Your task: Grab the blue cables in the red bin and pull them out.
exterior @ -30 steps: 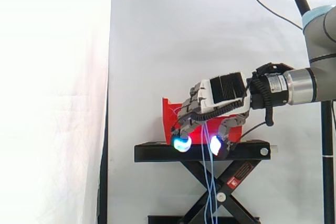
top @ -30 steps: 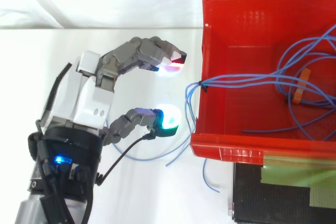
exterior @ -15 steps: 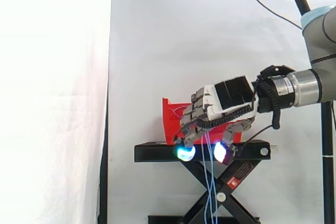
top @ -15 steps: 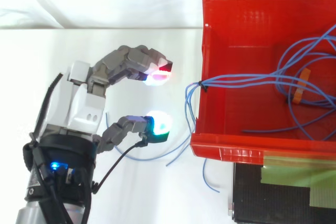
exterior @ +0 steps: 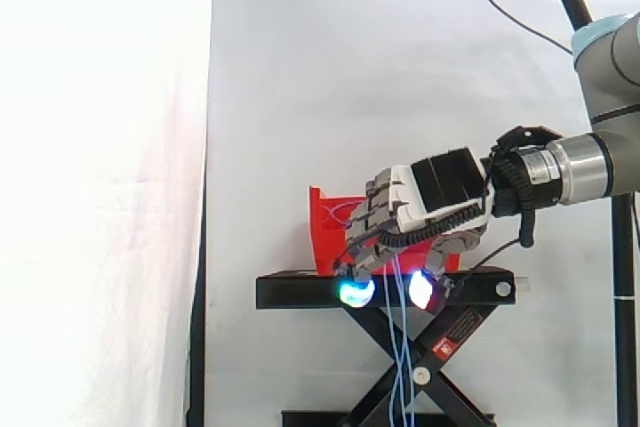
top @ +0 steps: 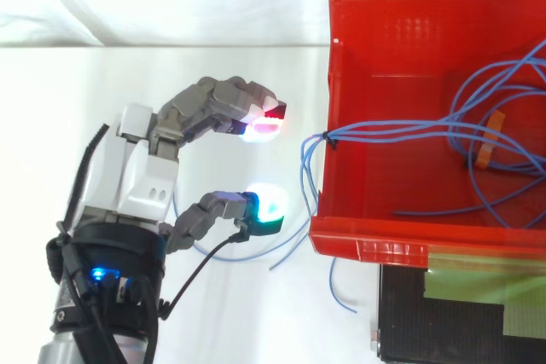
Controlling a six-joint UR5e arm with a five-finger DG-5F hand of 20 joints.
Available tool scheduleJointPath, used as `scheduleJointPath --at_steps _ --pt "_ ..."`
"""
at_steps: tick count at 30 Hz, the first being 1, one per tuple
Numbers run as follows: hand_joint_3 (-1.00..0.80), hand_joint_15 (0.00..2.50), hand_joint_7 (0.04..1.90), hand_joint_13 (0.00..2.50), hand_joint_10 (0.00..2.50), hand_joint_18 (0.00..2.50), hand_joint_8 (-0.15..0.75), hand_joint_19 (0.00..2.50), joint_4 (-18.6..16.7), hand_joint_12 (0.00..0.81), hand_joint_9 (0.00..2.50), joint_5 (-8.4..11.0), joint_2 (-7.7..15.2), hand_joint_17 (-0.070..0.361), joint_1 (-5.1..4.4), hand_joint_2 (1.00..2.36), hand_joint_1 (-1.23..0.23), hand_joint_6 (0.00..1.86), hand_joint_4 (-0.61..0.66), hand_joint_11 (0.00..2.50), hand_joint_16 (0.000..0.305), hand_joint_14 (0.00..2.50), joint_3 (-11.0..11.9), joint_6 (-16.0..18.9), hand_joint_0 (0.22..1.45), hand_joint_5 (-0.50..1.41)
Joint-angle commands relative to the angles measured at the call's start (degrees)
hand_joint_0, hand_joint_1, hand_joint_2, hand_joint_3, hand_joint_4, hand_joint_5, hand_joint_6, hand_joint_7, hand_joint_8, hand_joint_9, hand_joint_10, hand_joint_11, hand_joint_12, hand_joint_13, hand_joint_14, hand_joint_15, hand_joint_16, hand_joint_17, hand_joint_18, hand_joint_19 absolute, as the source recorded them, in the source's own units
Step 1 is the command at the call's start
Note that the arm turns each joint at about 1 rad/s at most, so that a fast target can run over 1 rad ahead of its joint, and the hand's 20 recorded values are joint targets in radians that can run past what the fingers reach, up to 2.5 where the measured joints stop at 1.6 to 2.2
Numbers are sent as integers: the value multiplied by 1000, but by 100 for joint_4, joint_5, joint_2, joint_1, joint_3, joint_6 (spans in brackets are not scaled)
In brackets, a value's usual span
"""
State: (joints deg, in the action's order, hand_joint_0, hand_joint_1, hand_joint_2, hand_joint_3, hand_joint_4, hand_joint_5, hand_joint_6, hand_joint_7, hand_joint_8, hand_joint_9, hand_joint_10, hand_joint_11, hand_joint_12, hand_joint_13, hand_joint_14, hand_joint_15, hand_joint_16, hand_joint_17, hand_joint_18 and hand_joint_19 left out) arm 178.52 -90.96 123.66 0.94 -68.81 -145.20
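Blue cables [top: 401,130] lie looped inside the red bin [top: 367,249], running from its right side across to its left wall. There a small dark tie [top: 328,136] gathers several strands into a bunch, and the bunch spills over the rim and hangs down outside. In the side view the strands [exterior: 400,347] drop straight past the black stand [exterior: 290,292] and down in front of its scissor legs. A couple of loose blue ends curl on the white surface just beside the bin's left corner. A small orange piece [top: 486,147] sits among the loops near the right of the bin.

The hand [top: 141,172] hovers to the left of the bin, palm turned toward it, fingers and thumb curled into a claw with a gap between them and gripping nothing. The finger pads [top: 260,125] glow red and magenta; the thumb pad [top: 266,206] glows green and cyan. Both are near the hanging bunch but apart from it.

As for writing, there is little to read. A red label [exterior: 458,332] is stuck on one scissor leg, its print too small to make out. A yellow-green panel [top: 478,296] lies on the stand's black top beside the bin, with no lettering I can see.
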Motion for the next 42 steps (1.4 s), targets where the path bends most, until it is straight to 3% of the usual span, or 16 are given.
scheduleJointPath --at_steps 1,9,14,22,42 --pt "-1000 863 665 682 30 592 191 1070 -28 319 662 -9 0 98 29 1000 -1115 9 54 1015 44 28 -1 -66 765 737" --pt "-1000 860 662 679 29 593 192 1070 -142 318 662 -167 0 99 91 1000 -1113 9 61 1003 44 29 -1 -153 764 737" --pt "-1000 854 662 677 28 591 193 1070 -151 320 660 -370 0 98 135 1000 -1113 10 60 1014 44 27 -1 -162 764 736" --pt "-1000 852 663 673 30 589 191 1068 -221 318 660 -422 0 98 161 1000 -1114 10 52 1013 44 27 8 -171 767 736" --pt "-1000 841 662 668 30 586 190 1070 -98 315 663 -791 0 98 310 1000 -1111 10 55 1006 44 27 -1 -320 771 737"
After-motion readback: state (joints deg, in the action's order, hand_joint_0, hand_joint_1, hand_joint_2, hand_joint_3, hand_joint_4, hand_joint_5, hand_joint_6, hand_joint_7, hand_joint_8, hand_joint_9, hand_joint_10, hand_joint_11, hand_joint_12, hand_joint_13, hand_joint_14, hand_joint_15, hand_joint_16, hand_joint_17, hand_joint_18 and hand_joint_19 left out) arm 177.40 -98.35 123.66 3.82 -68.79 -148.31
